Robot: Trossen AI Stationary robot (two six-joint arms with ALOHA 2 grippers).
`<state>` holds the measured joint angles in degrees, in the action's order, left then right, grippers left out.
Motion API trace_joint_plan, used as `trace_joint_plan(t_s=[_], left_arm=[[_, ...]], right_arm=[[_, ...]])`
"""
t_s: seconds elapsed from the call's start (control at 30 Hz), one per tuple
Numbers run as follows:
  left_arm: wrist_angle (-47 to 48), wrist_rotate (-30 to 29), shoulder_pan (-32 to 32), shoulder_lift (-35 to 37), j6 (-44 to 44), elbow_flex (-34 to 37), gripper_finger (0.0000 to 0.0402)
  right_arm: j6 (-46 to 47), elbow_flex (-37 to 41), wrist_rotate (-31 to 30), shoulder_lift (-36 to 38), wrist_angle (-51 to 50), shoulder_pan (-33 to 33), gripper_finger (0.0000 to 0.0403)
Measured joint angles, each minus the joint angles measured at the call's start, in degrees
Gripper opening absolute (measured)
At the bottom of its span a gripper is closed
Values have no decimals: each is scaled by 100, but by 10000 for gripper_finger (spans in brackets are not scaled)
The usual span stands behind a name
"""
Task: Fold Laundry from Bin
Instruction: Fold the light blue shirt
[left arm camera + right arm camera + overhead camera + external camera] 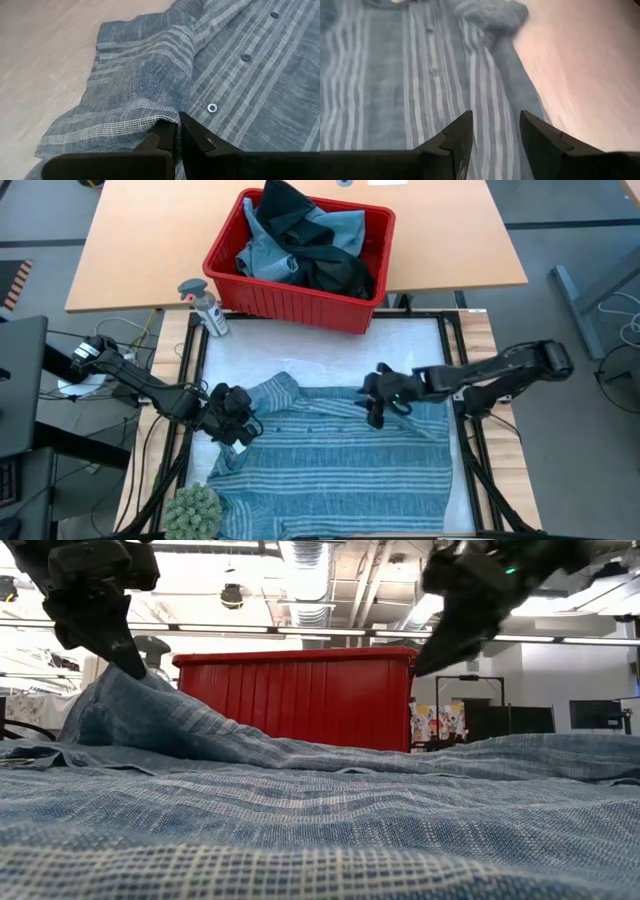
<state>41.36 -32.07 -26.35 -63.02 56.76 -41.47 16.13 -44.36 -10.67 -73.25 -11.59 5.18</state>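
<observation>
On the surface (330, 345) in front of me the striped shirt (340, 455) lies spread; my left claw (177, 131) is clenched on a fold at its edge, lifting it, while my right claw (492, 131) hangs released above the cloth, fingers apart. More laundry (300, 240) sits in the red bin (290, 305) beyond.

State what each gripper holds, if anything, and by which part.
The left gripper is shut on a raised fold of the striped button shirt, at its edge. The right gripper is open above the shirt, holding nothing.
</observation>
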Motion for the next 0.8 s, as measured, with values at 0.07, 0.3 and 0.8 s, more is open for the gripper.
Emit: trace_joint_plan(t_s=[0.07,0.3,0.8], left_arm=[[7,38,0,0,-165,0,1],[-58,869,38,2,-948,138,52],[895,1748,-9,2,-40,254,240]], right_arm=[[-149,-4,255,-244,344,-178,188],[-311,-4,673,-1243,969,-390,188],[-550,-153,926,-1412,1066,-447,188]])
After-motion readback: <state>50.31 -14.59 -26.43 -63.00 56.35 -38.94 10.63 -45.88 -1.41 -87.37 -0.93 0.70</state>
